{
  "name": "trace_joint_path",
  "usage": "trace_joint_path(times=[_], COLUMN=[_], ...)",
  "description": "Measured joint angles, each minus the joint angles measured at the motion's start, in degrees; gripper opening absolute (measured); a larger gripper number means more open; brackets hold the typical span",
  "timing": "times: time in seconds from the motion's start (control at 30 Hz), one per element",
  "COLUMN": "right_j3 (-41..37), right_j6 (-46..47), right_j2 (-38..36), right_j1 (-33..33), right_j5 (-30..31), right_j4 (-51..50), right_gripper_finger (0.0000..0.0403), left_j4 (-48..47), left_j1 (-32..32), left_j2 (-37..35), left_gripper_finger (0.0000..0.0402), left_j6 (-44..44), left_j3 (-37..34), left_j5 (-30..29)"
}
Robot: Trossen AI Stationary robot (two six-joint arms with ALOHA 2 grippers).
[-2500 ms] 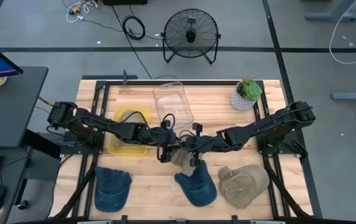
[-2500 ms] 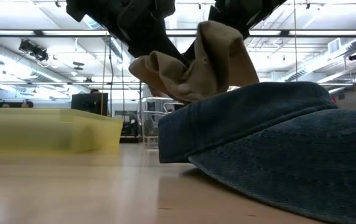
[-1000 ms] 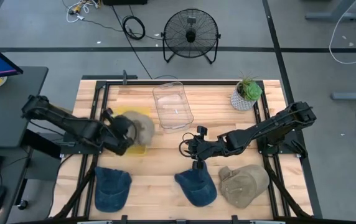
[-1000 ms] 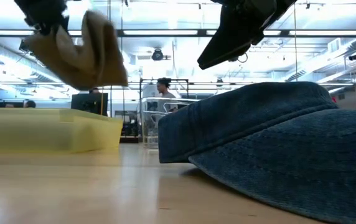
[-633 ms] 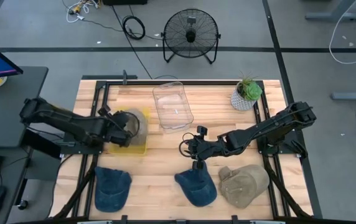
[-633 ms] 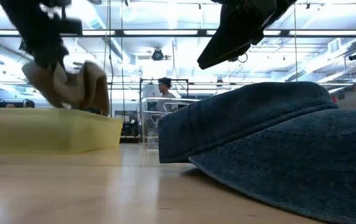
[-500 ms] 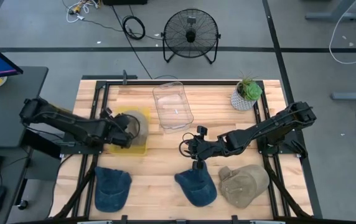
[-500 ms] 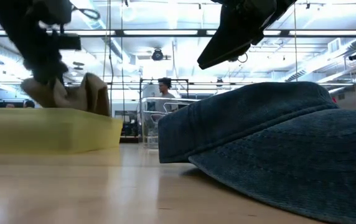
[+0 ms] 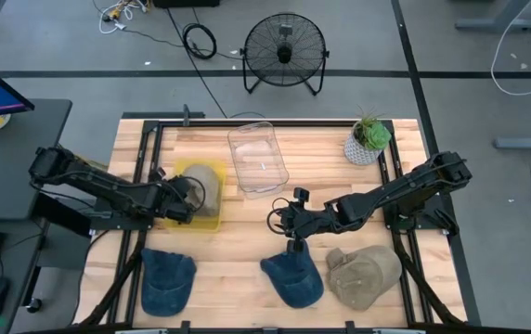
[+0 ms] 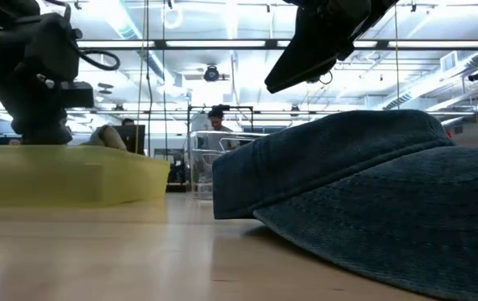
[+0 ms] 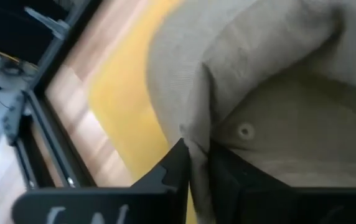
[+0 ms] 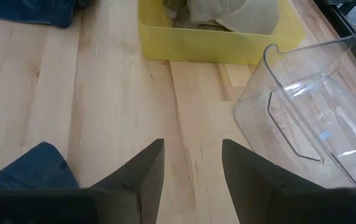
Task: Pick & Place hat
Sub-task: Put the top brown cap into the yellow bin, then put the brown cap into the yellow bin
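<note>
Now tan hat (image 9: 206, 181) lowered into yellow bin (image 9: 212, 219)

We see our left gripper (image 11: 198, 163) pinching a fold of the tan hat (image 11: 271, 93) between its dark fingers (image 11: 175, 168), above the yellow bin (image 11: 125, 106) and wooden table (image 11: 72, 93)

Both arms are black throughout, each a chain of slim tubular links joined by bulkier rounded joint housings. The left arm (image 9: 108, 190) carries a thin dark cable looped beside its wrist housing. The right arm (image 9: 386, 193) ends in two flat, matte black fingers (image 12: 144, 177) with angled, wedge-shaped tips.
</note>
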Motion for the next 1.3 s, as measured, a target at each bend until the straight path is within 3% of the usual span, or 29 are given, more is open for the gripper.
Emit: trace_joint_path(times=[0.27,0.43,0.6,0.77,0.93,1.13,1.3], right_j3=[0.0,0.0,0.0,0.0,0.0,0.79,3.56], right_j6=[0.0,0.0,0.0,0.0,0.02,5.01,20.61], right_j2=[0.0,0.0,0.0,0.0,-0.18,-2.89,-4.35], right_j1=[0.0,0.0,0.0,0.08,1.17,3.53,7.06], right_j5=[0.0,0.0,0.0,-0.02,-0.65,-11.5,-19.03], right_j4=[0.02,0.02,0.01,-0.02,-1.37,-10.01,-27.57], right_gripper_finger=[0.0165,0.0165,0.0165,0.0165,0.0165,0.0165,0.0165], left_j4=[-0.72,-7.34,-14.28,-13.84,-2.03,9.19,10.99], left_j1=[-0.02,-0.03,-0.13,-0.16,-1.17,-4.21,-5.86], left_j2=[0.02,0.02,0.02,0.02,0.02,0.15,0.25], left_gripper_finger=[0.0139,0.0192,0.0226,0.023,0.0221,0.0214,0.0213], left_j6=[0.72,4.58,5.17,7.88,10.65,18.44,18.09], left_j3=[2.29,9.74,17.52,22.05,22.58,22.57,22.56], left_j5=[4.76,9.14,9.26,8.88,9.07,10.25,10.11])
